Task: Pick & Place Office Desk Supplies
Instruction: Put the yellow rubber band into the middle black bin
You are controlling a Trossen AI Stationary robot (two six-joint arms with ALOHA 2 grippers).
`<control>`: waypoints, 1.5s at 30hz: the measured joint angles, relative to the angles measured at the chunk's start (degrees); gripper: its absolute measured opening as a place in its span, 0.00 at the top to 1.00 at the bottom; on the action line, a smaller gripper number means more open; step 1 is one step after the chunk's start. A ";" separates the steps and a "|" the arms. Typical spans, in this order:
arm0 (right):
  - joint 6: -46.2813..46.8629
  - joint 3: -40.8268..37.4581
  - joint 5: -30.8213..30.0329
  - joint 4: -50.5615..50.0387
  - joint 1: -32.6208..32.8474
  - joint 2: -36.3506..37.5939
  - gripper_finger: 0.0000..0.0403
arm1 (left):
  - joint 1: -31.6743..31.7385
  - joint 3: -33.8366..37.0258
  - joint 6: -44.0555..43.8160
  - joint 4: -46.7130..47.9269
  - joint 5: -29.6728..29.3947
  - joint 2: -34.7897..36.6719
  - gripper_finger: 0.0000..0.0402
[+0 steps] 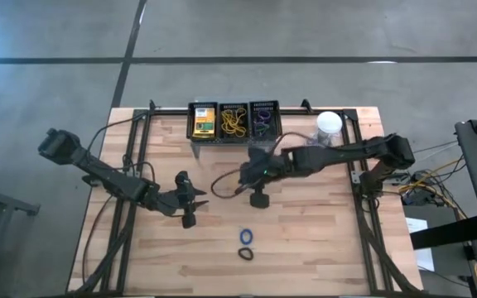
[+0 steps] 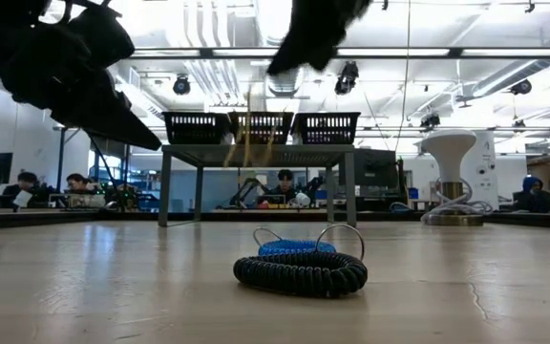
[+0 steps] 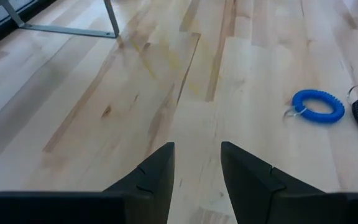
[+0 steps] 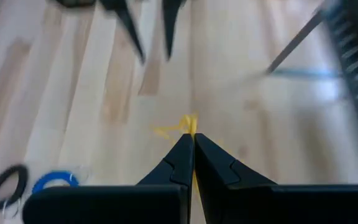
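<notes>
Now right claw [image 4: 192, 142] pinched tight on thin, crumpled yellow rubber band [image 4: 180, 127]; left claw [image 3: 197, 163] partly open, empty.

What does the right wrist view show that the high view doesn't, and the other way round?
Only the right wrist view shows that the right gripper is shut on a thin yellow rubber band, pinched at its fingertips above the wood.

Of the two, only the high view shows the three black bins at the table's far edge, with a crayon box, more yellow bands and purple loops inside, plus the white dome-shaped object.

Both show the blue coil loop and black coil loop lying side by side, and the left gripper open and empty.
</notes>
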State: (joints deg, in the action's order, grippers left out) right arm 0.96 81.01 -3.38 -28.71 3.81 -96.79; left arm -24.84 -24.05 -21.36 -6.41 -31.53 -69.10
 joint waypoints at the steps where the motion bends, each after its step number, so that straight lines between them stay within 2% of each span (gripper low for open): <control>1: 0.90 -1.43 0.02 1.06 0.42 -0.84 0.98 | -0.03 0.02 -0.21 0.26 0.00 0.00 0.67; 6: 4.98 -9.17 -0.02 15.37 3.08 -6.47 0.98 | -0.29 0.00 -1.19 0.89 0.00 0.00 0.67; 10: 7.96 -11.42 -0.86 26.59 5.10 -11.19 0.98 | -0.89 0.00 -1.17 0.45 0.00 0.00 0.67; 13: 11.84 -10.77 -0.87 27.53 5.70 -13.69 0.95 | -1.80 0.00 -1.17 -0.49 -0.04 -0.02 0.67; 17: 14.27 -9.90 -2.27 26.74 6.01 -14.67 0.86 | -3.22 0.02 -0.96 -3.82 -1.29 -0.64 0.67; 19: 14.96 -10.30 -7.79 25.65 7.23 -13.44 0.82 | -3.85 0.02 -0.31 -7.36 -1.53 -2.01 0.67; 25: 14.55 -15.97 -30.38 25.54 14.35 -8.89 0.75 | -4.42 -0.07 1.40 -18.75 -1.51 -10.17 0.67; 27: 16.73 -18.53 -35.38 26.99 15.96 -8.45 0.75 | -4.04 -0.09 1.28 -21.05 -0.98 -13.00 0.67; 29: 19.10 -20.93 -37.08 28.49 16.88 -8.29 0.75 | -3.27 -0.72 0.69 -21.86 0.01 -15.37 0.67; 32: 23.73 -23.98 -36.98 31.10 18.07 -8.22 0.77 | -1.45 -2.66 0.53 -18.49 1.39 -17.07 0.67; 39: 27.59 -29.29 -36.70 38.03 19.85 -8.73 0.82 | 4.96 -11.60 0.23 4.93 9.18 -16.82 0.60; 45: 25.62 -32.26 -35.78 44.43 19.94 -8.73 0.84 | 11.79 -12.24 -1.63 6.66 20.11 -16.92 0.47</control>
State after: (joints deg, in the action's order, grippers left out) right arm 26.58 48.76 -39.16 15.72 23.75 -105.51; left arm -13.05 -36.29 -22.99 0.25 -11.42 -86.02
